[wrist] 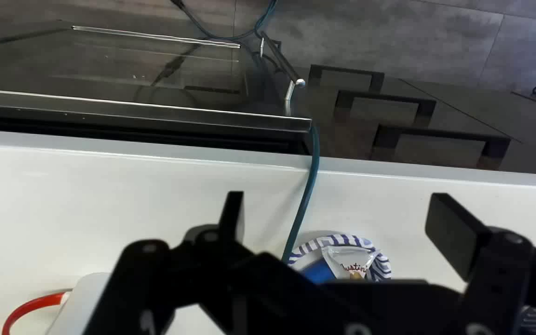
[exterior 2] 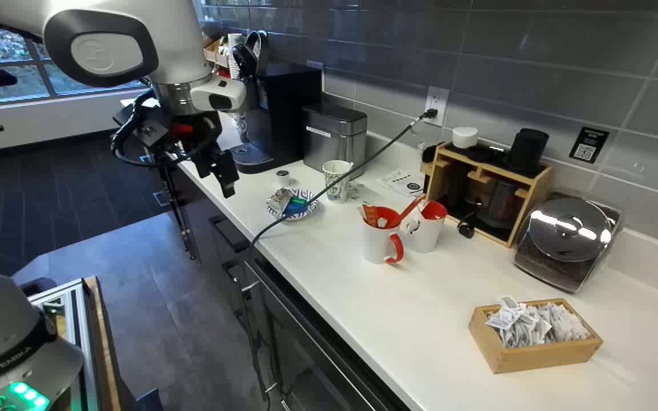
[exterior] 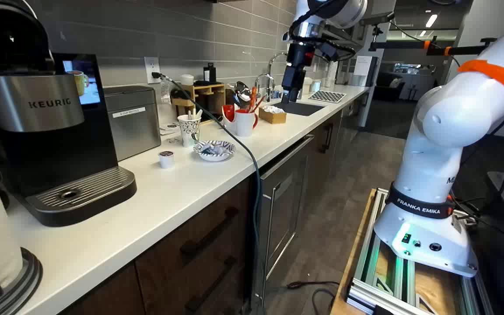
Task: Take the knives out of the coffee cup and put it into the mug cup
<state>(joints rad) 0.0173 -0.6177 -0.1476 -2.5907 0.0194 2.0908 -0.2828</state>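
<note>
Claw (wrist: 342, 221) comes first, at the left of the counter (exterior 2: 420, 308) in an exterior view; it hangs in the air, spread wide, with nothing caught in its grasp, as the wrist view shows; to its right stands the coffee maker (exterior 2: 292, 108), tall and black; then the patterned plate (exterior: 212, 156) with wrapped snacks (wrist: 347, 258) on it; just beside that is the paper coffee cup (exterior: 189, 132), upright, with what I take to be the knives (exterior: 194, 114) poking pale above its rim, though how many I cannot tell; a cord (wrist: 315, 146) slants past the cup; further right sits the front mug (exterior 2: 376, 245), white with a red handle, an orange packet (exterior 2: 370, 215) and a red stick (exterior 2: 409, 210) jutting from it; close behind is the rear mug (exterior 2: 427, 235), red inside; past them stand the wooden rack (exterior 2: 522, 212) and, rightmost, the box of paper sachets (exterior 2: 543, 354); as to progress, I would call the job barely begun, if that; knives sit in the coffee cup, waiting to be lifted, and I can make out none for certain in either mug, though one could be hidden down inside; so the whole round looks left to do, by my reckoning: reach the cup, grip a handle, draw it clear, carry it over and lower it in; which mug is meant, I cannot say.
</note>
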